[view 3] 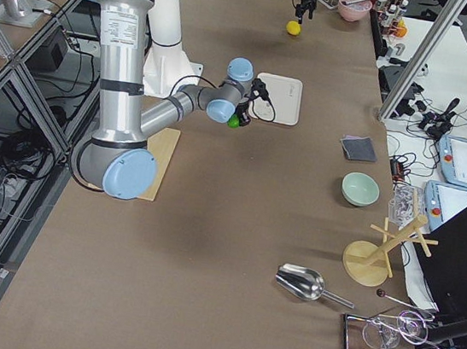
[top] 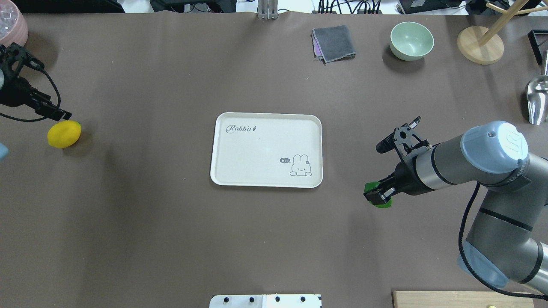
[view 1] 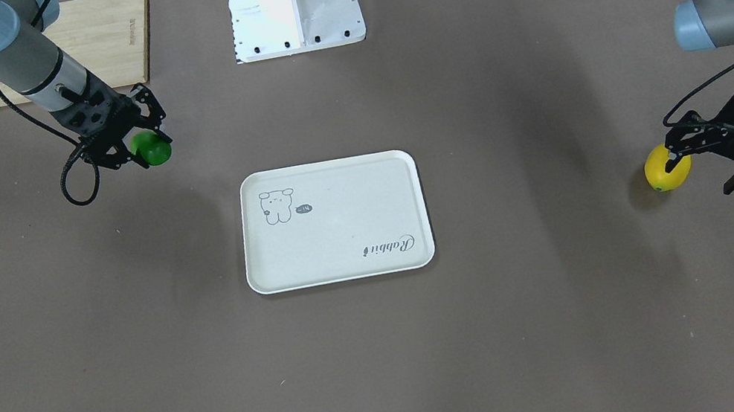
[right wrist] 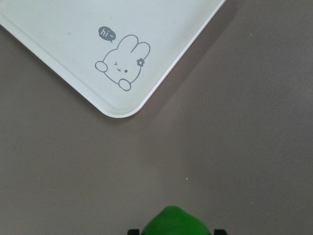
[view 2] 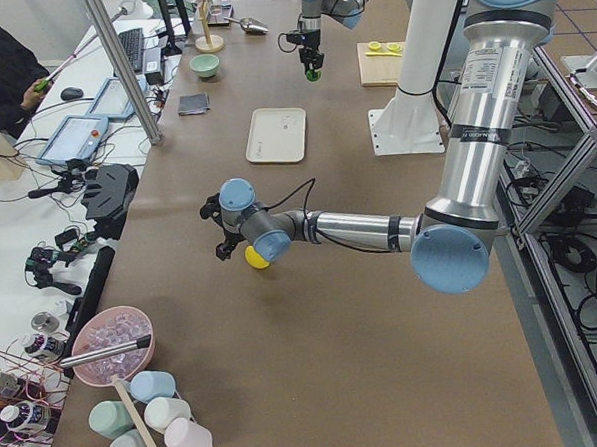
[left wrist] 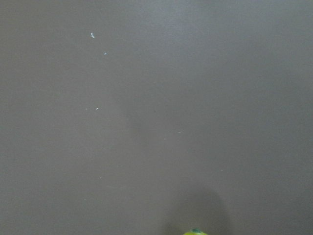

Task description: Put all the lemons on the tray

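Observation:
The cream-white tray [top: 265,128] with the rabbit drawing lies at the table's middle and holds nothing. My right gripper [top: 376,196] is shut on the green lemon [top: 381,202] and holds it a little above the table, off the tray's near right corner. The right wrist view shows that lemon [right wrist: 172,223] between the fingers and the tray's corner [right wrist: 122,110] ahead. The yellow lemon [top: 64,134] lies on the table at the far left. My left gripper [view 1: 672,154] is open, its fingertips still a little above the lemon. Only the lemon's tip [left wrist: 195,232] shows in the left wrist view.
A bamboo cutting board [view 1: 82,45] lies near the robot base [view 1: 293,0] on my right. A green bowl [top: 412,39], folded grey cloth [top: 334,42], wooden stand [top: 479,45] and metal scoop [top: 537,98] are at the far right. A pink bowl [top: 10,25] is at the far left.

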`<state>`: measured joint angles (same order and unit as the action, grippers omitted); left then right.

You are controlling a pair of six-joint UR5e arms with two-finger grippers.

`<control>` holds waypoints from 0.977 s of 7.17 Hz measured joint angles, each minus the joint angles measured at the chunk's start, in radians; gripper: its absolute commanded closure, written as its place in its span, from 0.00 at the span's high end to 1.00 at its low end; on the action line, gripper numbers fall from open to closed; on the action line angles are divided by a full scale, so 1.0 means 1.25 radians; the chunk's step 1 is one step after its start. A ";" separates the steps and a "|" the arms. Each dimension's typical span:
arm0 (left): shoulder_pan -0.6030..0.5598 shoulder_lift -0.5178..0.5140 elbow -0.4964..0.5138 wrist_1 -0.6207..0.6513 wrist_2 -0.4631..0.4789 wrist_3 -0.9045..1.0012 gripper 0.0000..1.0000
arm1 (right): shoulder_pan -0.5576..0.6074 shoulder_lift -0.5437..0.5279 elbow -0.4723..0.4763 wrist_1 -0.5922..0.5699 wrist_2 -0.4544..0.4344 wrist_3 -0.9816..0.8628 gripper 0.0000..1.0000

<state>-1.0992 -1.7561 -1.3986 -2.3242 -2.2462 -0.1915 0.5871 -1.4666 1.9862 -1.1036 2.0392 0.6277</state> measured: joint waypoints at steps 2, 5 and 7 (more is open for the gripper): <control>0.013 0.003 0.001 0.000 -0.003 -0.002 0.96 | 0.005 0.042 0.001 -0.050 0.000 0.002 0.00; 0.045 0.011 0.014 -0.016 -0.003 -0.004 0.96 | 0.026 0.104 -0.007 -0.089 0.000 0.053 0.00; 0.056 0.015 0.030 -0.036 -0.002 -0.001 0.96 | 0.039 0.141 -0.008 -0.110 0.001 0.112 0.00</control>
<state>-1.0290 -1.7371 -1.3616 -2.3695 -2.2487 -0.1930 0.6358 -1.2905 1.9756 -1.2410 2.0401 0.7678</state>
